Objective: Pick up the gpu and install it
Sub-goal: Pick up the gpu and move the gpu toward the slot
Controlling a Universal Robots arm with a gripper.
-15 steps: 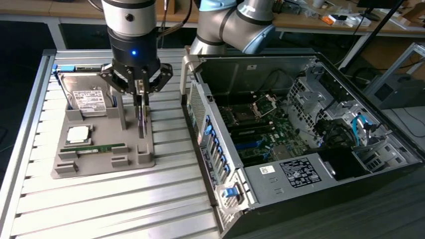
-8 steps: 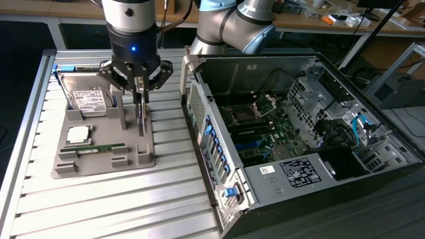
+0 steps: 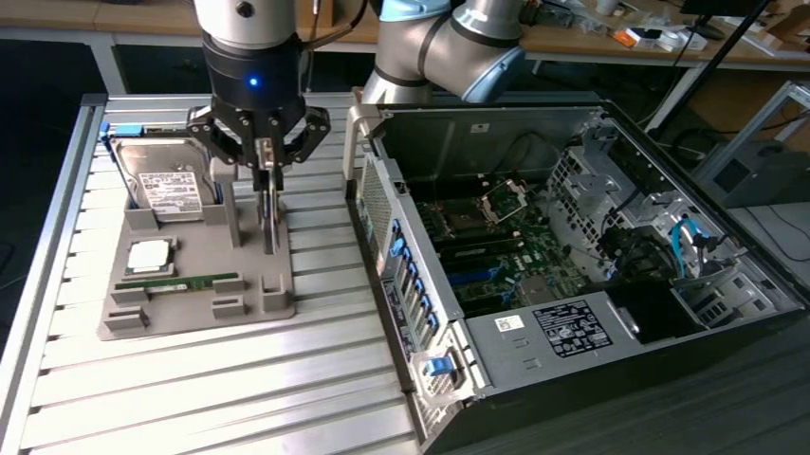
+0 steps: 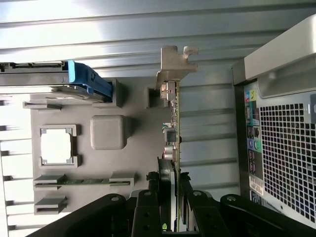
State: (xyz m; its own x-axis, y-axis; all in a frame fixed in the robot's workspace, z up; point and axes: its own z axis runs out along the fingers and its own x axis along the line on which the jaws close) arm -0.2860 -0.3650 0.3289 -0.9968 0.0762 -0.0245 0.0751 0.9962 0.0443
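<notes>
Silver slats make up the table [image 3: 190, 379], and only the exterior view takes in all of it, along with the inside of the open computer case [image 3: 506, 123] on that view's right: green motherboard [image 3: 506, 256], blue cables [image 3: 690, 242]. The wrist view gives just the case's outer end, a perforated grille beside coloured ports.

On the exterior view's left lies a grey holder [image 3: 190, 308] carrying a hard drive [image 3: 171, 185], a square processor chip [image 3: 150, 253] and a green memory stick [image 3: 177, 282]. Along the holder's case-side edge the gpu [image 3: 269, 223] stands on edge, a thin dark sliver here.

The wrist view adds detail. The gpu [image 4: 174, 128] is seen edge-on, with a tan face carrying small silver parts and a notched silver bracket [image 4: 173, 59] at its far end.

The gripper [image 3: 267, 185] sits directly above, its black fingers [image 4: 183, 192] pressed against both faces of the card, clamping it. Whether the card has left its slot is hard to judge.
</notes>
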